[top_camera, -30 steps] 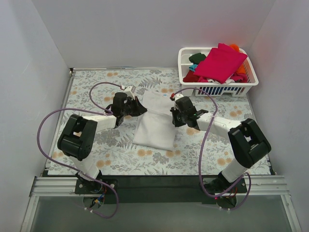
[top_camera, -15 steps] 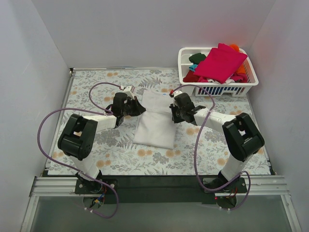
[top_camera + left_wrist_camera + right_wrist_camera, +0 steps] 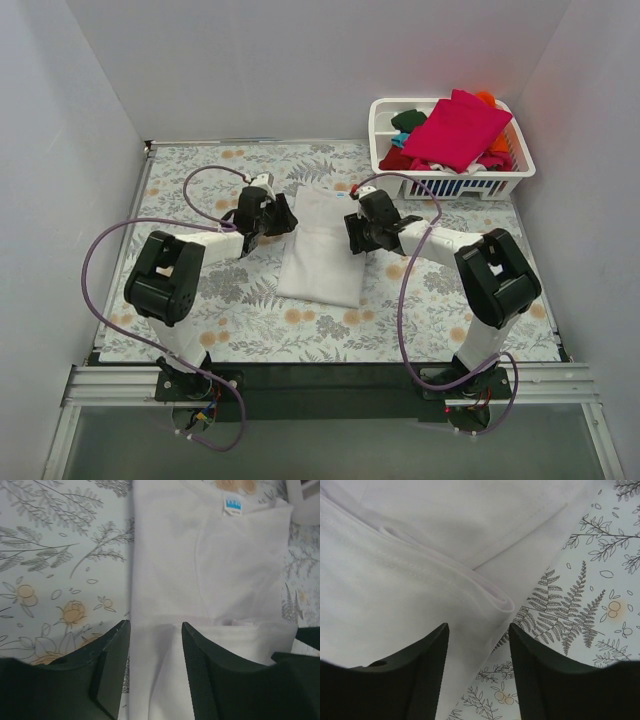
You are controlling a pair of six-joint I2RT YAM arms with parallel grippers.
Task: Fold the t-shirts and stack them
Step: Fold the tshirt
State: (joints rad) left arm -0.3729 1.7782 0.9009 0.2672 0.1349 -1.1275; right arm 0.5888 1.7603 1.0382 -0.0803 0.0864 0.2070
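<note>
White t-shirt (image 3: 322,250) — long axis laid near-to-far, flanked by left end effector (image 3: 154,626) and right end effector (image 3: 478,626) — both parted, empty, equally near.

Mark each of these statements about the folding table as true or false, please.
1. The white t-shirt lies folded on the table. True.
2. The basket stands at the table's near left corner. False: it stands at the far right corner.
3. A magenta t-shirt lies on top of the pile in the basket. True.
4. The left fingers are shut on the white t-shirt. False: they stand apart, with the shirt's edge lying beneath the gap.
</note>
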